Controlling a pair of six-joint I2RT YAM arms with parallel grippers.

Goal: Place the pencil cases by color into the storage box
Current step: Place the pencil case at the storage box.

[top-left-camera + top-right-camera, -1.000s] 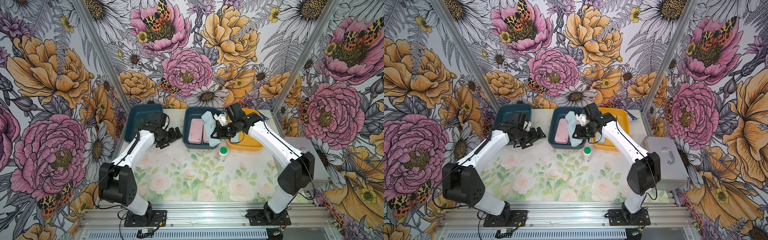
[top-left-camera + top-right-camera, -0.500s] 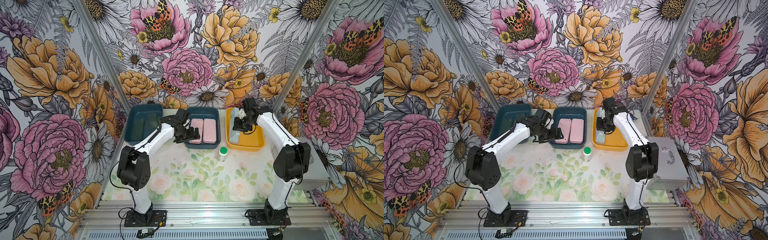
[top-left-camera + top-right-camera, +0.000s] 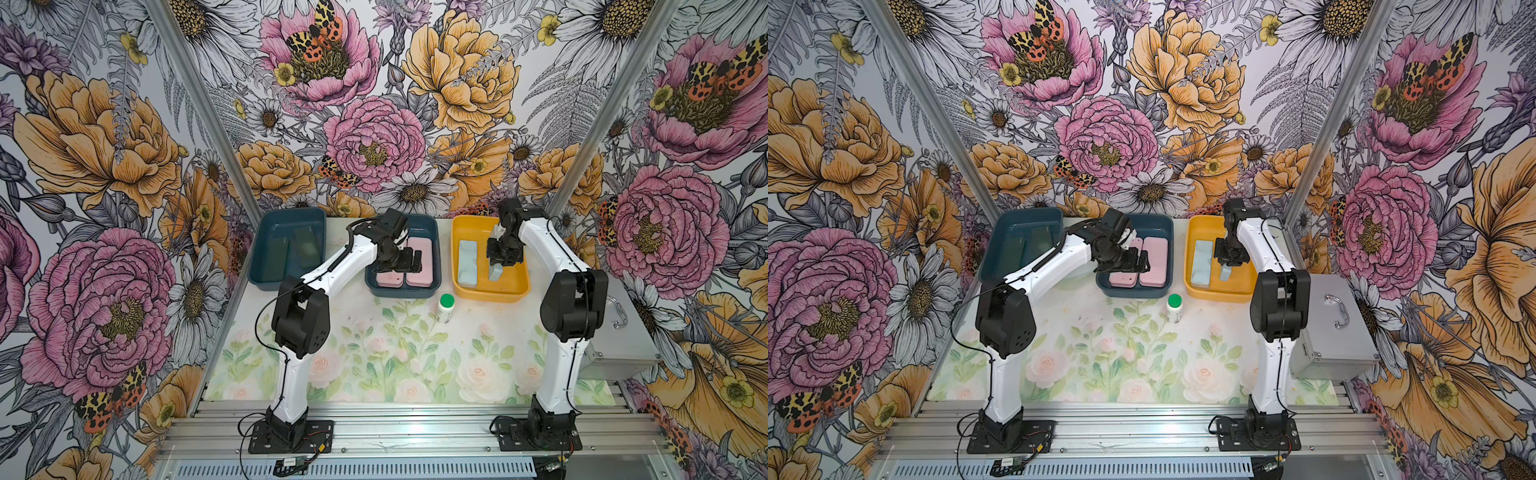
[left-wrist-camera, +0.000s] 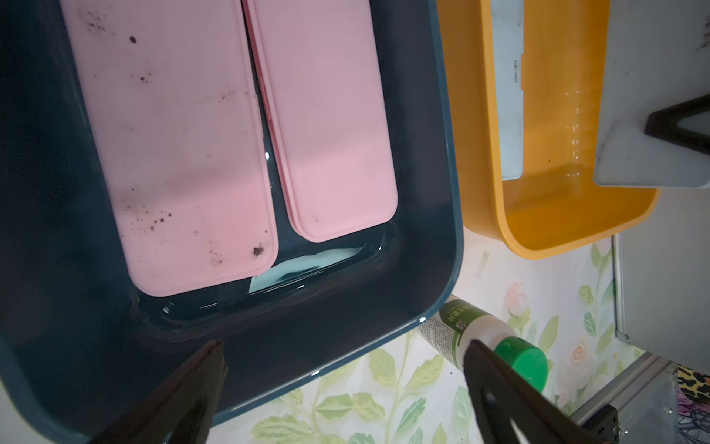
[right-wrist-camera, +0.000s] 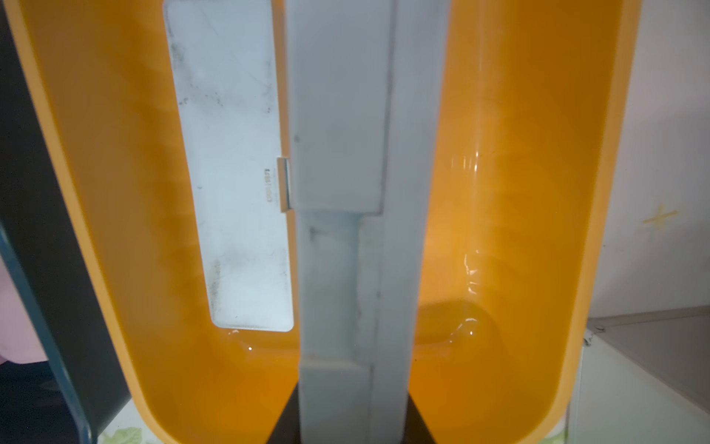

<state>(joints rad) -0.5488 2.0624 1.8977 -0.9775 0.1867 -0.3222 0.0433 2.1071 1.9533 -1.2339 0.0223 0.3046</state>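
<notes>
1. Left fingers (image 4: pixel 499 392) are spread wide and empty, hovering over the front part of the middle dark blue plastic bin (image 3: pixel 402 291).
2. In that bin the two pink oblong pencil cases (image 4: pixel 173 153) (image 4: pixel 326 134) lie flat, side by side, with a thin gap between them.
3. Over to the right fingers (image 5: pixel 418 426): they are pinching a light blue pencil case (image 5: pixel 345 230) by its broad flat faces and holding it on edge inside the yellow plastic bin (image 3: pixel 490 293).
4. In both top views that held case (image 3: pixel 495 272) (image 3: pixel 1225 272) points its lower end down toward the bin floor; whether it touches the floor, I cannot tell.
5. Just beside it, the second light blue pencil case (image 3: pixel 468 262) lies flat along the bin's other side.
6. Far left, another dark blue plastic bin (image 3: pixel 266 257) holds the two dark green pencil cases (image 3: pixel 277 257) (image 3: pixel 307 247), lying next to each other.
7. A small white bottle with a green cap (image 3: pixel 446 307) stands upright on the flower-printed desk (image 3: pixel 374 353), just in front of the gap between the middle bin and the yellow one.
8. A silver metal case with a handle (image 3: pixel 1337 332) sits off the desk's right edge.
</notes>
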